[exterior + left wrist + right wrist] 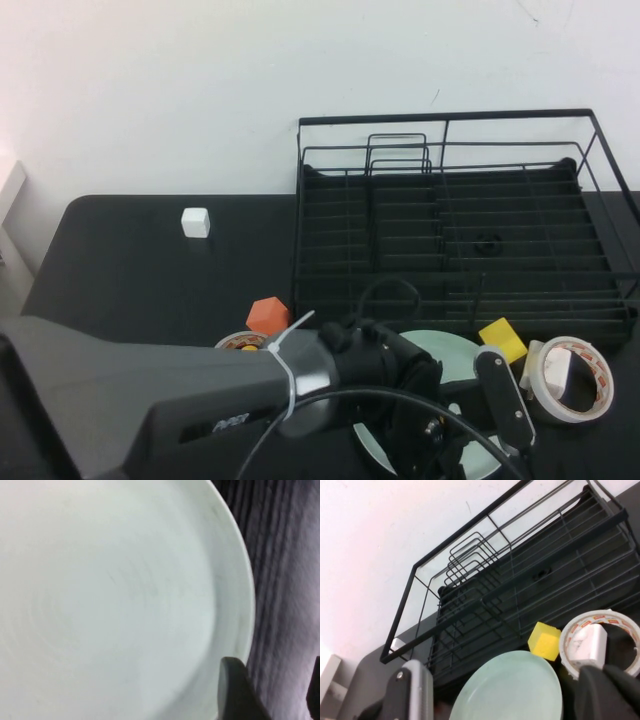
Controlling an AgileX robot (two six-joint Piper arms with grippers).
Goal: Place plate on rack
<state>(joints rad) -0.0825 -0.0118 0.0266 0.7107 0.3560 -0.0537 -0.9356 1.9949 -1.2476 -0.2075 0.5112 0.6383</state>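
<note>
The pale mint-green plate (447, 350) lies flat on the black table just in front of the black wire rack (450, 220); my left arm covers much of it. The plate (115, 595) fills the left wrist view. My left gripper (272, 695) is open at its edge, one dark finger (235, 690) over the rim and the other over the table beside it. The plate (510, 690) and the rack (520, 585) also show in the right wrist view. There my right gripper (615, 690) is shut and empty, held well above the table. The rack holds nothing.
A yellow cube (503, 338) and a white tape roll (572, 378) with a white block inside lie right of the plate. An orange block (267, 315) and another tape roll (240, 342) sit left of it, by my left arm (200, 400). A white cube (196, 222) stands far left.
</note>
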